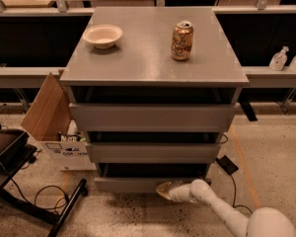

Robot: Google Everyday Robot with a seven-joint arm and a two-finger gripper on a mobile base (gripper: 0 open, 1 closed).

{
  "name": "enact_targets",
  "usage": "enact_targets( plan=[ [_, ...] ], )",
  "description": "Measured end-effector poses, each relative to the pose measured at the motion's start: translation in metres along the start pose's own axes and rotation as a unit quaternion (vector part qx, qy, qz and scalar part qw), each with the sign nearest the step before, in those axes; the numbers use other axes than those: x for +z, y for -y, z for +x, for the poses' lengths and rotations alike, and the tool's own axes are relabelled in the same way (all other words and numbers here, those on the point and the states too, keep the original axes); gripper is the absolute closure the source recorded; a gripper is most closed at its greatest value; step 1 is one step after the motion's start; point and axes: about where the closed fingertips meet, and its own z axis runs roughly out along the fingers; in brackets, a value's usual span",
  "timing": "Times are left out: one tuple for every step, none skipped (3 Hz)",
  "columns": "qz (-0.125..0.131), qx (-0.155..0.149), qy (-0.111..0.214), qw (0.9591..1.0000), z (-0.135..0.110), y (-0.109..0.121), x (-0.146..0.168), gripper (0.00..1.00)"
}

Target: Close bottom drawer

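Note:
The grey cabinet (153,58) stands in the middle of the camera view with three drawers. The bottom drawer (128,183) is the lowest one, a plain flat grey front near the floor, sticking out only slightly from the cabinet. My gripper (164,189) is at the end of my white arm (222,212), which reaches in from the lower right. Its tan tip is against the lower edge of the bottom drawer's front, right of its middle.
A cream bowl (102,35) and a gold drink can (181,40) stand on the cabinet top. An open cardboard box (54,127) sits on the floor to the left, by a black stand (19,181) and cables. Bottles (278,59) stand on a shelf at right.

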Motion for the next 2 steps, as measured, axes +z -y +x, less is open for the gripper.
enact_targets(
  plan=[
    [0.011, -0.005, 0.007, 0.9999, -0.0054, 0.0162, 0.0033, 1.00],
    [0.019, -0.006, 0.010, 0.9998, -0.0051, 0.0255, 0.0101, 1.00]
  ],
)
